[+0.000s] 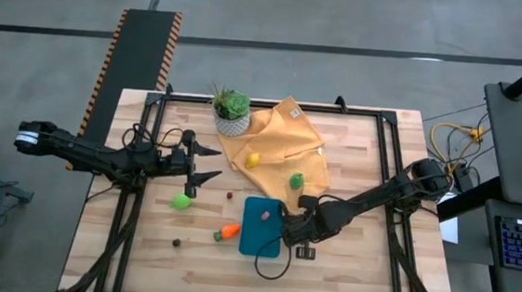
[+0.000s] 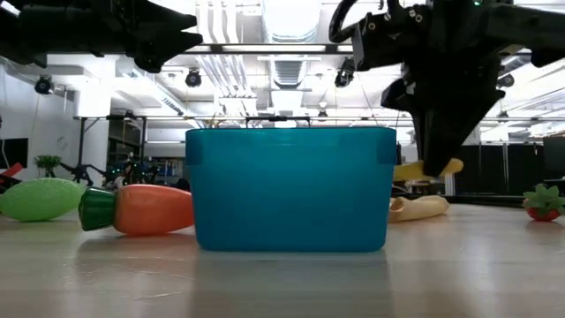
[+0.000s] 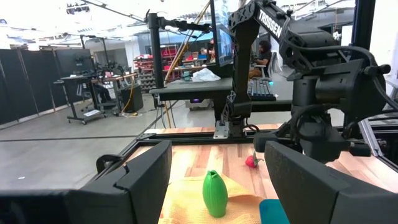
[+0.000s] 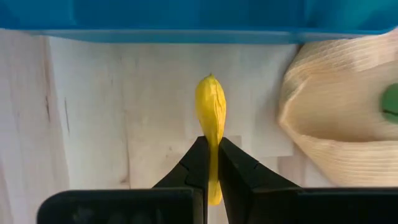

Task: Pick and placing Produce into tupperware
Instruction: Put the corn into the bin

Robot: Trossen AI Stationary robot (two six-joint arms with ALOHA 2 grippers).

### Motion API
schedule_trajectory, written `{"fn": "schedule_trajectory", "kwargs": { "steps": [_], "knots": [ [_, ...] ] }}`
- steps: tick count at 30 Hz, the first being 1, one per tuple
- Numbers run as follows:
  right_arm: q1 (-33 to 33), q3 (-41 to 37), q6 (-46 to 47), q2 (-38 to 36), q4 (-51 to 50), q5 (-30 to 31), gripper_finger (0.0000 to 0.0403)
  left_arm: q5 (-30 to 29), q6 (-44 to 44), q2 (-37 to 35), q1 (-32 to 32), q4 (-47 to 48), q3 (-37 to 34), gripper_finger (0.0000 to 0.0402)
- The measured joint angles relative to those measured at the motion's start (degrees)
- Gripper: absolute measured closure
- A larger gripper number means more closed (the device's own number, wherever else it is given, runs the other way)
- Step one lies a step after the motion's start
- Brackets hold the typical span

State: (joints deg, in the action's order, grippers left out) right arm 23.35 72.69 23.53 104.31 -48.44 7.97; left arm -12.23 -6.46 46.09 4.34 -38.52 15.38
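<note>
Right gripper (image 4: 211,163) beside tupperware (image 4: 186,18).
Fingers clamped on yellow produce piece (image 4: 211,118) (lifted); left gripper (image 1: 206,162) spread, empty, well apart.

Tupperware (image 1: 261,227) open-topped, approach from above free. Right tool (image 1: 289,230) hangs just beside its right wall, pinching a yellow piece (image 4: 211,118). Carrot (image 1: 228,230) lies against the left wall. Bare counter (image 1: 344,274) at front right; cloth (image 1: 280,143) and plant (image 1: 232,112) crowd the back.
</note>
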Motion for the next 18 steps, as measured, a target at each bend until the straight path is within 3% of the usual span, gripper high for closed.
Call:
{"fn": "schedule_trajectory", "kwargs": {
  "steps": [8, 18],
  "knots": [
    [-0.1, 5.3, -2.7, 0.0, -6.8, 4.1, 0.0385, 0.0, 0.0, 0.0, 0.0, 0.0, 0.0, 0.0157],
    [-1.3, 7.8, -6.7, -0.1, -6.1, 9.4, 0.0385, 0.0, 0.0, 0.0, 0.0, 0.0, 0.0, 0.0157]
  ]
}}
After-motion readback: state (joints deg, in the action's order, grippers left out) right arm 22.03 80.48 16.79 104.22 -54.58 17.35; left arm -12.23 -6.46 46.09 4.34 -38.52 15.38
